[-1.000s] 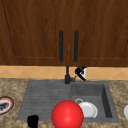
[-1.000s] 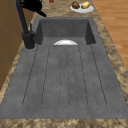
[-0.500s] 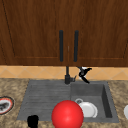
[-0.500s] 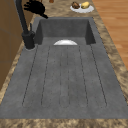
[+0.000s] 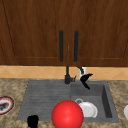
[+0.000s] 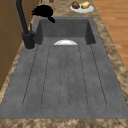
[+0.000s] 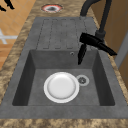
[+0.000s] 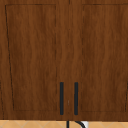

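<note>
My right hand point(image 5: 85, 78) hovers over the back edge of the sink basin point(image 5: 106, 100), just right of the black faucet point(image 5: 67, 78). Its fingers are straight, and one points down into the basin. The right side view has this hand point(image 7: 93, 42) beside the faucet base point(image 7: 101, 33), and in the left side view it point(image 6: 44, 11) is at the basin's far back corner. A white plate point(image 5: 87, 109) lies on the basin floor beside the drain point(image 7: 82, 80). My left hand point(image 5: 32, 121) hangs low at the front left, near a red ball point(image 5: 67, 115).
A grooved drainboard point(image 5: 42, 97) fills the sink's left half. A red-rimmed plate point(image 5: 5, 105) sits on the counter at the left, and a bowl of fruit point(image 6: 81, 6) on the right. Wooden cabinet doors with two dark handles point(image 8: 61, 98) hang above.
My right hand has drifted a little to the right and lower, away from the faucet spout and over the basin. The left hand, ball and plate have not moved.
</note>
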Motion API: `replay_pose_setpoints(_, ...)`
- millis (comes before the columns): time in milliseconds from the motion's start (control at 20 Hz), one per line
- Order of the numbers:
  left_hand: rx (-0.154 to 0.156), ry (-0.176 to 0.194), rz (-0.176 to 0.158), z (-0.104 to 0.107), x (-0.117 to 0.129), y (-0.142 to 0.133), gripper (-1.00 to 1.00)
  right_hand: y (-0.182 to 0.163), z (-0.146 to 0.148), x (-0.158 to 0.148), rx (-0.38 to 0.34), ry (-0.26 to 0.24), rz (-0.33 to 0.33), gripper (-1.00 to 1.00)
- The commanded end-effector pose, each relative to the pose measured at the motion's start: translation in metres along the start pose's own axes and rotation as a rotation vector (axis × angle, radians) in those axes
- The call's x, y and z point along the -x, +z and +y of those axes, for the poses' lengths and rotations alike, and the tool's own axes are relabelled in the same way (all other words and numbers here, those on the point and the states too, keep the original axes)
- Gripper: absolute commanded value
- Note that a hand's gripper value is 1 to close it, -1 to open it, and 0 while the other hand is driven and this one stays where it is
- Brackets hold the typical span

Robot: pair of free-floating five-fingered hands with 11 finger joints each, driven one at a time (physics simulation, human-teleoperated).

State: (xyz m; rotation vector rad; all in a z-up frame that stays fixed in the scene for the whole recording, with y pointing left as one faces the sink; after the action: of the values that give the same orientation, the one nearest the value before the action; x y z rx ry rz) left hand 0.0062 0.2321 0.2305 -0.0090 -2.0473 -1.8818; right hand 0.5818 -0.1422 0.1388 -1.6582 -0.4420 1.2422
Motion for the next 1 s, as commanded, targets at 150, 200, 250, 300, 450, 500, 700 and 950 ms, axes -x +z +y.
replay_pose_setpoints(150, 0.0, 0.0, 0.0, 0.0, 0.0, 0.0, 0.0, 0.031, 0.007, 0.021, -0.082, -0.138, -0.111, -1.0)
replay_pose_setpoints(200, 0.0, 0.0, 0.0, 0.0, 0.0, 0.0, 0.0, 0.035, 0.008, 0.024, -0.09, -0.155, -0.123, -1.0)
replay_pose_setpoints(250, 0.0, 0.0, 0.0, 0.0, 0.0, 0.0, 0.0, 0.039, 0.009, 0.026, -0.099, -0.172, -0.136, -1.0)
replay_pose_setpoints(300, 0.0, 0.0, 0.0, 0.0, 0.0, 0.0, 0.0, 0.044, 0.01, 0.029, -0.107, -0.188, -0.149, -1.0)
replay_pose_setpoints(450, 0.0, 0.0, 0.0, 0.0, 0.0, 0.0, 0.0, 0.055, 0.012, 0.04, -0.123, -0.237, -0.18, -1.0)
replay_pose_setpoints(500, 0.0, 0.0, 0.0, 0.0, 0.0, 0.0, 0.0, 0.06, 0.014, 0.044, -0.127, -0.247, -0.19, -1.0)
replay_pose_setpoints(700, 0.0, 0.0, 0.0, 0.0, 0.0, 0.0, 0.0, 0.08, 0.021, 0.06, -0.137, -0.277, -0.233, -1.0)
replay_pose_setpoints(950, 0.0, 0.0, 0.0, 0.0, 0.0, 0.0, 0.0, 0.104, 0.028, 0.08, -0.148, -0.318, -0.287, -1.0)
